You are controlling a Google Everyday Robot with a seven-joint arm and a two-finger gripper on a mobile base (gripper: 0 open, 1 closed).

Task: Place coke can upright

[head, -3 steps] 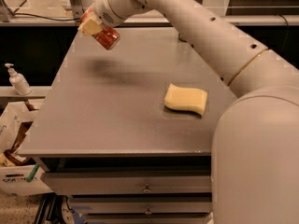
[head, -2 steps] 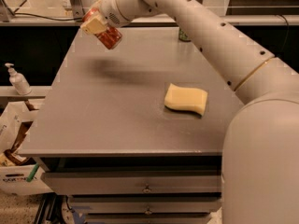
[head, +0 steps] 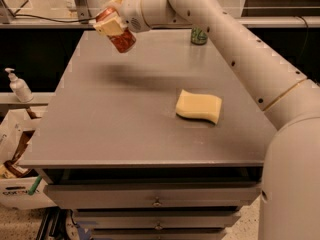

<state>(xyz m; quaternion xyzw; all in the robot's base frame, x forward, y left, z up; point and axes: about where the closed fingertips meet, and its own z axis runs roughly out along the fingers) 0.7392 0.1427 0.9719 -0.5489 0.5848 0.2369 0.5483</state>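
My gripper point(head: 112, 26) is at the far left of the grey table point(head: 125, 119), held well above its surface. It is shut on the coke can point(head: 119, 32), a small red can. The can is tilted, its lower end pointing down and to the right. The cream fingers point(head: 108, 28) cover the can's upper part. The can's shadow falls on the table just below and right of it. My white arm reaches in from the right side of the view.
A yellow sponge point(head: 198, 106) lies on the table right of centre. A green can point(head: 199, 36) stands at the far edge, partly behind my arm. A soap dispenser point(head: 19, 86) and a box of clutter point(head: 17, 159) sit left of the table.
The gripper with the can has shifted slightly to the right and a little up. The can's tilt looks much the same.
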